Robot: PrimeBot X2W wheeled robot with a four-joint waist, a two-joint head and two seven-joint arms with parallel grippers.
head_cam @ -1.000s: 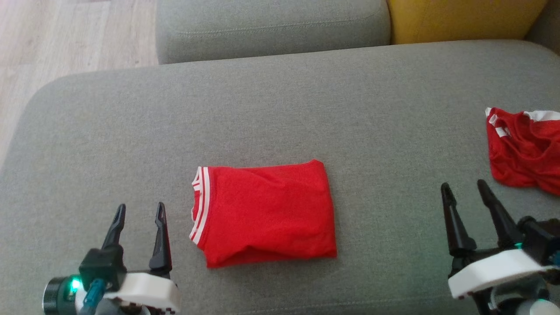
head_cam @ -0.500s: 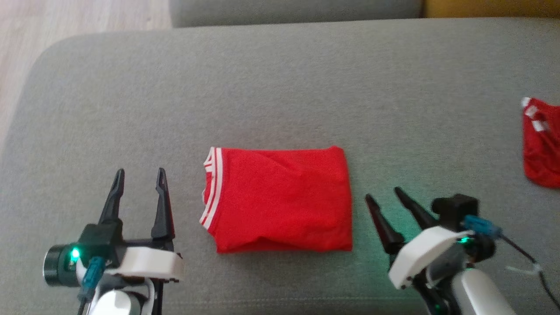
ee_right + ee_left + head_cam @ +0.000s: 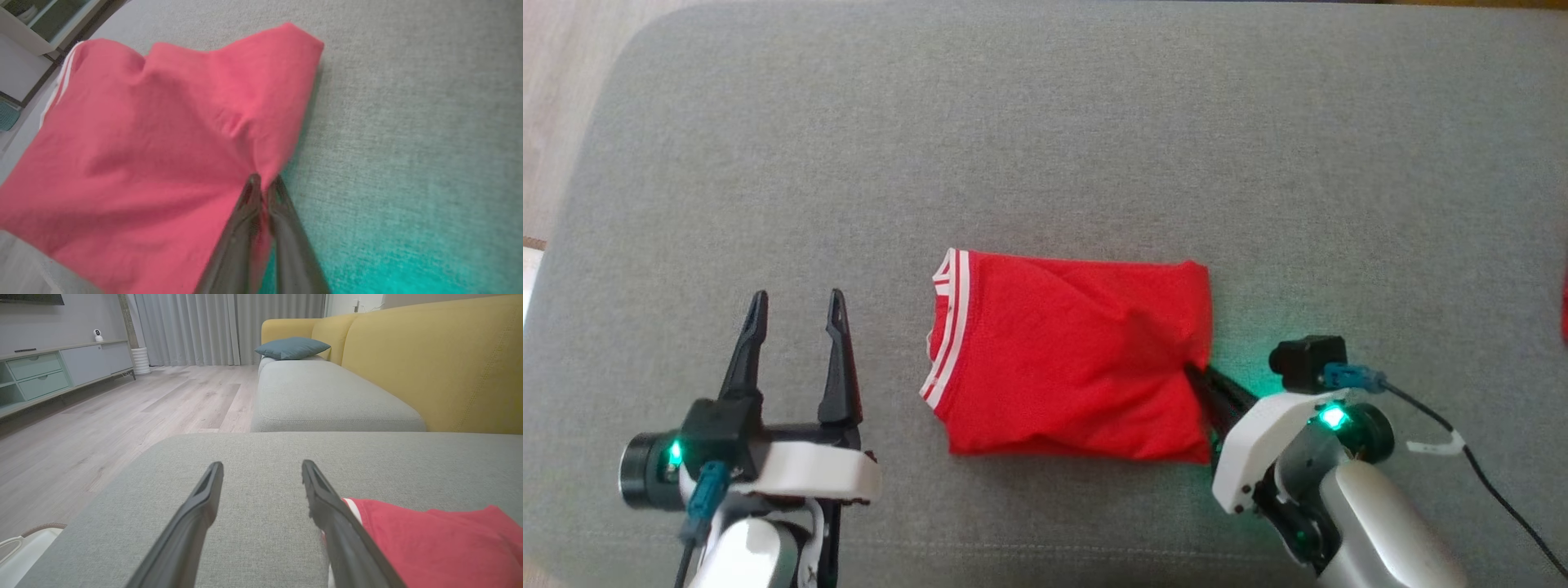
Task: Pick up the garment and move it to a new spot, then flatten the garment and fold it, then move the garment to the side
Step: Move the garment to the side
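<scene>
- The left end effector (image 3: 796,299) hovers at the near left of the grey sofa cushion (image 3: 1045,122). Its two dark fingers are spread wide with nothing between them.
- The right end effector (image 3: 1202,377) reaches in from the near right. Its fingers are pressed almost together, pinching the right edge of the red garment (image 3: 1070,359). In the right wrist view the cloth puckers toward the tips.
- The garment lies folded in a rough rectangle at mid-cushion. Its white-striped band (image 3: 947,327) faces the left end effector, near it but apart.
- Farther off, the left wrist view shows a second grey seat (image 3: 327,396), a yellow backrest (image 3: 429,363), a blue pillow (image 3: 292,348) and a wooden floor (image 3: 102,416).
</scene>
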